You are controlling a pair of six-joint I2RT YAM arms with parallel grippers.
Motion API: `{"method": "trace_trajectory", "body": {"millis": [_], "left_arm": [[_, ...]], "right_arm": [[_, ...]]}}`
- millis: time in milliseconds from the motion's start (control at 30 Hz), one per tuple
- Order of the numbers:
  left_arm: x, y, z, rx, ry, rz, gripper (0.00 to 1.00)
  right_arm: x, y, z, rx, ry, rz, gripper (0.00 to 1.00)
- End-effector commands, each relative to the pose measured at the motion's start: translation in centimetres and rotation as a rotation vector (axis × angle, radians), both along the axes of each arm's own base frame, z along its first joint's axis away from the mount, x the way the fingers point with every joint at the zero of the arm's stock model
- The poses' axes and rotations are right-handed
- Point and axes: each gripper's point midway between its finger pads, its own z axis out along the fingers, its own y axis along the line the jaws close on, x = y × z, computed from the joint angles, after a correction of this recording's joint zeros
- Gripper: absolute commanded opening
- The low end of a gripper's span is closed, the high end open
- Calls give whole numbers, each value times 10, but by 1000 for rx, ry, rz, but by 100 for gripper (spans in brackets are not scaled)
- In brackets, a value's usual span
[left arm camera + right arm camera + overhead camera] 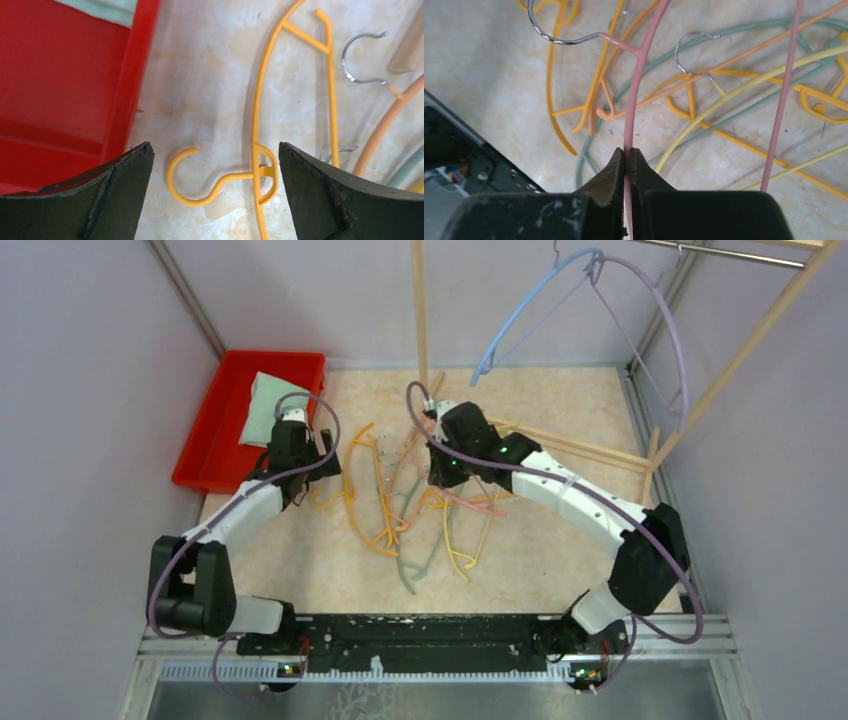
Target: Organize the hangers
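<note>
- The desk is closed in by walls on the left, right and far sides. Its widest bare patch is at the lower right of the top view, between the tangle and my right arm.
- A red bin fills the upper left corner, its wall just left of my left gripper.
- A wooden pole stands at upper centre, close behind my right gripper.
- At the upper right, a blue hanger and a lavender hanger hang from the rail.
- My left gripper is spread wide and holds nothing. A yellow hanger lies flat on the desk, its hook and neck between my fingers.
- My right gripper is pinched tight on the pink hanger. Its arm runs up from my jaws to a metal hook at the upper left.
- The heap of hangers, orange, yellow and green, sprawls mid-desk beneath the pink one.
</note>
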Motion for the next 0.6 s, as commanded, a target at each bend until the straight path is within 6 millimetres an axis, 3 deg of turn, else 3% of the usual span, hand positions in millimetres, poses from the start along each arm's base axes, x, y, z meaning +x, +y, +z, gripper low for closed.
{"method": "trace_trajectory", "body": {"millis": [0, 167, 267, 367, 467, 533, 567], "left_arm": [[2, 8, 41, 18, -95, 15, 100], [-4, 11, 53, 12, -123, 31, 100], [-8, 6, 56, -23, -126, 31, 100], [-14, 3, 55, -57, -133, 29, 100], [-17, 3, 55, -67, -144, 32, 100], [-19, 2, 57, -72, -145, 31, 100], [-20, 2, 58, -73, -147, 31, 100]], "right_arm": [[12, 25, 72, 305, -24, 16, 0], [21, 48, 115, 462, -44, 24, 0], [25, 53, 106, 471, -24, 12, 0], [27, 56, 70, 425, -13, 27, 0], [29, 48, 5, 278, 13, 37, 0], [27, 43, -26, 223, 23, 54, 0], [24, 42, -53, 179, 53, 56, 0]]}}
